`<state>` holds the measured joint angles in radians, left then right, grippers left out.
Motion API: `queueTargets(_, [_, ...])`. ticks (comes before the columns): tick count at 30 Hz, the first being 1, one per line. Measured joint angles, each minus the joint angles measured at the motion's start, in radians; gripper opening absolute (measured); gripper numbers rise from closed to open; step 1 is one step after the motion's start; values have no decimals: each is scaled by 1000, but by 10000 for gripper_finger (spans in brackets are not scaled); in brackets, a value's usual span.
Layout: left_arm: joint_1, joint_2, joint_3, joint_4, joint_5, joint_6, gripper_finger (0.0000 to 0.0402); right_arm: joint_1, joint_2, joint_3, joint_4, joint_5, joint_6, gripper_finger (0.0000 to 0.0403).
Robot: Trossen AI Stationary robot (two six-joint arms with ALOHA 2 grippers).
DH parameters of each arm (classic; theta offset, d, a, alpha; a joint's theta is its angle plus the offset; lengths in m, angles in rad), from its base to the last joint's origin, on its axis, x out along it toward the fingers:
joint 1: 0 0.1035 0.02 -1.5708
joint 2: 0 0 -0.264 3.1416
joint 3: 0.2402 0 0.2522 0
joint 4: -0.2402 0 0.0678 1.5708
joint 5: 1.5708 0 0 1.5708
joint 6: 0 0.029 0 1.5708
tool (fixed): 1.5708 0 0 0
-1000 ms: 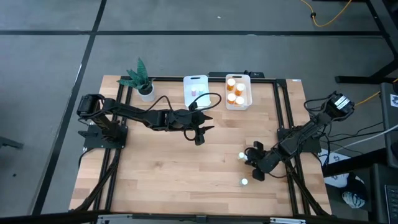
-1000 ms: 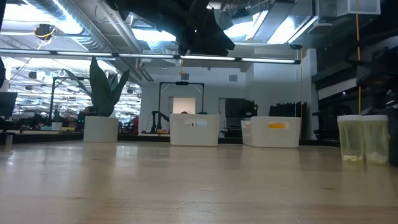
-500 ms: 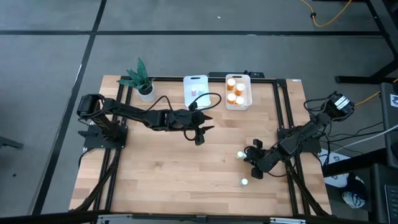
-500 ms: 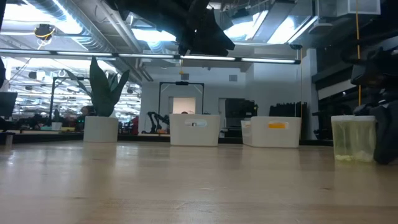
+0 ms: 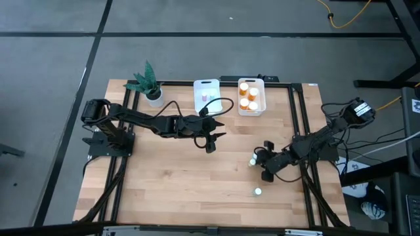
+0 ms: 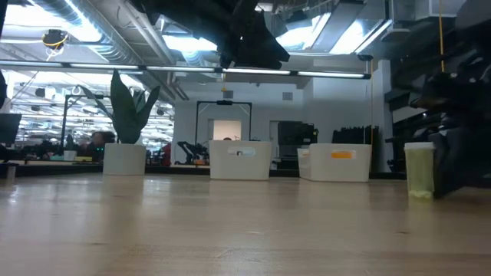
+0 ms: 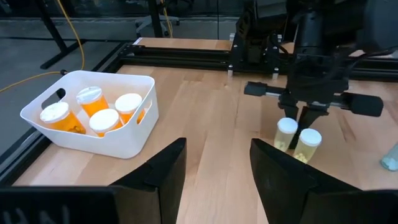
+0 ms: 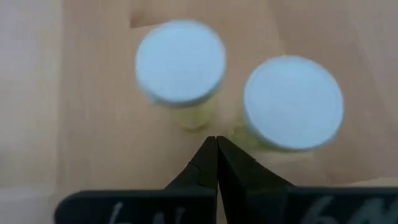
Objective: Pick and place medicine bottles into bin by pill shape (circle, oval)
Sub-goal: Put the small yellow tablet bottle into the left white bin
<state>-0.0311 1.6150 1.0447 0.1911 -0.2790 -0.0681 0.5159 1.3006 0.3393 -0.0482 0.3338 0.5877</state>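
Two upright pale bottles (image 8: 180, 65), caps up, before the closed, empty right gripper (image 8: 216, 144).

My overhead camera looks straight down on the whole worktop (image 5: 197, 177), both arms in frame. My low camera sits at worktop height, facing level across it into the room; the two white bins (image 6: 240, 160) at centre frame also show at upper centre from above. The left wrist camera looks forward, fairly near, at the pale bottles (image 7: 298, 138) in its right half. The right wrist camera hangs very close above those same two caps.
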Motion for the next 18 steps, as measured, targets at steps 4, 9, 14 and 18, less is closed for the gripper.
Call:
queueTargets(4, [0, 0, 0, 0, 0, 0, 169, -34, 0, 0, 0, 0, -38, 3])
queueTargets(9, [0, 0, 0, -6, 0, 0, 169, -79, 0, 0, 5, 3, -93, 3])
queueTargets(14, [0, 0, 0, -19, 0, 0, 169, -136, 0, 0, 44, -22, -170, 3])
queueTargets(18, [0, 0, 0, -22, 0, 0, 169, -189, 0, 0, 54, -56, -226, 3])
